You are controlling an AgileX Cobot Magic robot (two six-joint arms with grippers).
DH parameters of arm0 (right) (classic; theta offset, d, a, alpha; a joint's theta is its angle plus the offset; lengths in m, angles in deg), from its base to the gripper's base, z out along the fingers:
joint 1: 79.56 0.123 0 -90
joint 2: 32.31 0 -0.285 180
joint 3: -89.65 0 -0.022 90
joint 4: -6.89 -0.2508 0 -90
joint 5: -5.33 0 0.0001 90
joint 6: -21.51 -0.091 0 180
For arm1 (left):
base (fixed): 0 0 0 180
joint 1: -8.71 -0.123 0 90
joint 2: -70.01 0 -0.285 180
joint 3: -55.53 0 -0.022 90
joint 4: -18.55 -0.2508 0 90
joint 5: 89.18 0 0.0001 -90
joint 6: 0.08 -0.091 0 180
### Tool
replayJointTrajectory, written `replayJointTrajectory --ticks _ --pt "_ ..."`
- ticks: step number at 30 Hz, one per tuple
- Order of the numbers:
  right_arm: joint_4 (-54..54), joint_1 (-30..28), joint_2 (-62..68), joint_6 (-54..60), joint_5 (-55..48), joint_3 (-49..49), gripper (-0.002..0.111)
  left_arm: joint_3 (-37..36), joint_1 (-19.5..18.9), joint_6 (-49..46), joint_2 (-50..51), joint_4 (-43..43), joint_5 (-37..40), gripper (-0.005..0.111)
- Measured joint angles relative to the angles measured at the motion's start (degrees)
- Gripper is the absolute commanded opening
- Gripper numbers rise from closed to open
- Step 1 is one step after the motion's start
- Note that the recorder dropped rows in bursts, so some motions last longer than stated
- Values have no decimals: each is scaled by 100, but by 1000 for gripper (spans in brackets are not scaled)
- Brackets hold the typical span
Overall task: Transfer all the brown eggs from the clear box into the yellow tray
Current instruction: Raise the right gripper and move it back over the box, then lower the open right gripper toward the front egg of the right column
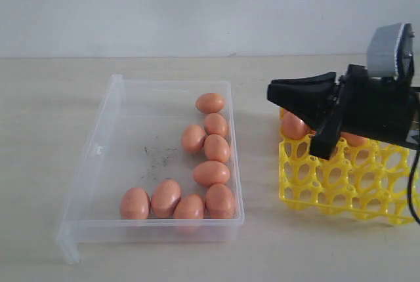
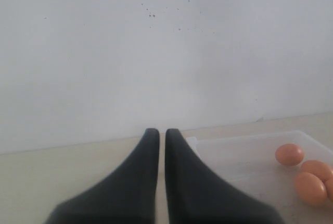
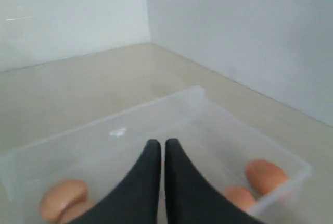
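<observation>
The clear box [image 1: 98, 164] is lying on the pale counter [image 1: 39, 85], on the left in the exterior view; nine brown eggs [image 1: 211, 173] are resting on its floor, bunching along the wall nearest the tray and along the wall nearest the camera; dark specks [image 1: 156, 156] are showing on the bare floor beside them. The yellow tray [image 1: 341, 187] is sitting on the right, near the box but apart from it; at least two more of the eggs are sitting in its rear cups, one at the left corner and another partly hidden behind the arm. The right pincer [image 1: 272, 92] is hanging over the tray's left edge, pointing toward the box, its jaws pressed together and pinching nothing. The left pincer [image 2: 158, 131] is likewise showing its jaws pressed together, with only a thin slit between them, gripping nothing; it is hovering above the counter, with a corner of the box and a few eggs lying beyond it.
</observation>
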Motion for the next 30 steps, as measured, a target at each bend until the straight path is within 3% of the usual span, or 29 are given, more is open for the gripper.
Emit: replayJointTrajectory --ticks 4,9,13,17,20,23,26,30 --pt "-1150 748 0 168 0 134 0 0 0 0 0 0 0 4" --pt "-2574 1505 0 2563 0 168 0 0 0 0 0 0 0 4" --pt "-2887 2029 0 3994 -45 232 0 0 0 0 0 0 0 4" --pt "-3013 2462 0 4334 -958 608 0 0 0 0 0 0 0 4" --pt "-3145 2628 0 3606 -2464 1160 6 0 0 0 0 0 0 4" --pt "-2600 2633 0 2310 -4033 1767 20 0 0 0 0 0 0 4" --pt "-1190 2669 0 264 -4863 2259 35 0 0 0 0 0 0 4" --pt "1345 2872 11 -2591 -5132 2712 38 0 0 0 0 0 0 4"
